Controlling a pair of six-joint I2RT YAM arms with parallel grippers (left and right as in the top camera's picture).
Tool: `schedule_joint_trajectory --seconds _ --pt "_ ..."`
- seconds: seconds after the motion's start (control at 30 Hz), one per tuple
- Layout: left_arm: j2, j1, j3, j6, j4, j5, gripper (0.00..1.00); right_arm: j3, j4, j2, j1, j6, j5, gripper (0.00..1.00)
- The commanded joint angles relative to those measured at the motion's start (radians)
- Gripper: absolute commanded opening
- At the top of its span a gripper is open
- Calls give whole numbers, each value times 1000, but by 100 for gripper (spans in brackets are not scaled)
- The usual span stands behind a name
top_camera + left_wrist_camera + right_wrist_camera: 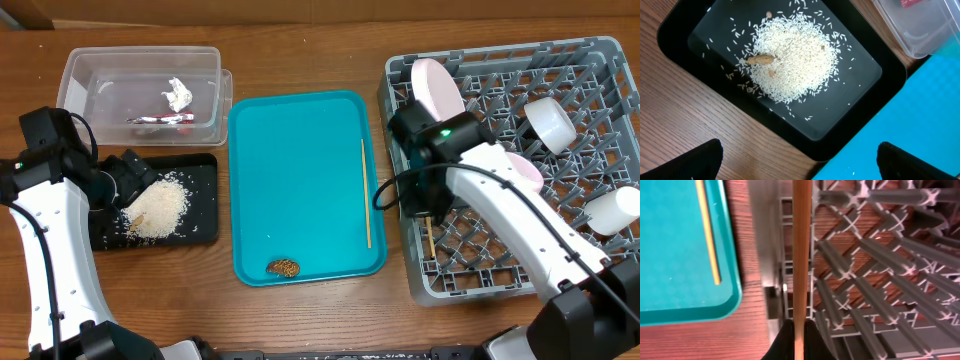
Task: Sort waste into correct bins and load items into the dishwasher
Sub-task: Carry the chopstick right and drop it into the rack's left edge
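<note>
Two chopsticks, both thin pale wood. The held chopstick [800,255] is clamped at its near end in the right gripper [799,342], jaws shut hard on it. In the wrist view it runs straight toward 12 o'clock above the left wall of the grey dish rack [767,240]. We can't tell whether it touches the pegs. Overhead, its end shows below the claw near the rack's 7 o'clock corner.

The loose chopstick [365,190] lies flat along the 3 o'clock edge of the teal tray [300,150], running 12 to 6. A small brown lump [284,267] sits at that tray's 6 o'clock edge.

The left gripper [802,162] has its jaws spread fully wide and holds nothing. It hovers over the black tray [840,115]. The rice [792,62] is a white heap mid-tray with stray grains scattered round it and a tan bit [761,59] on its 9 o'clock side.

Farther back, the clear tub [140,70] sits at 12 o'clock of the black tray. It holds the crumpled white tissue [178,95] and the red-and-white wrapper [160,119]. The wrapper's print is too small for us to read.

In the rack, the plate [440,88] stands on edge at 11 o'clock. A white cup [550,123] is tilted near 1 o'clock. A pale bowl [525,170] is partly hidden by the right arm. Another white piece [612,210] sits at the 3 o'clock edge.
</note>
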Motion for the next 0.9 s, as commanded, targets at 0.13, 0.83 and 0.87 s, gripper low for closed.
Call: schedule_joint_trajectory --seconds 0.13,0.83,0.87 --pt "7 -3 -6 -18 6 7 100 -13 16 -21 -10 -64 -4 4" --pt "8 -3 -6 -17 5 7 100 -178 206 -20 -10 -63 0 5" --pt "8 -3 -6 -18 5 7 100 -178 210 -20 -10 -63 0 5"
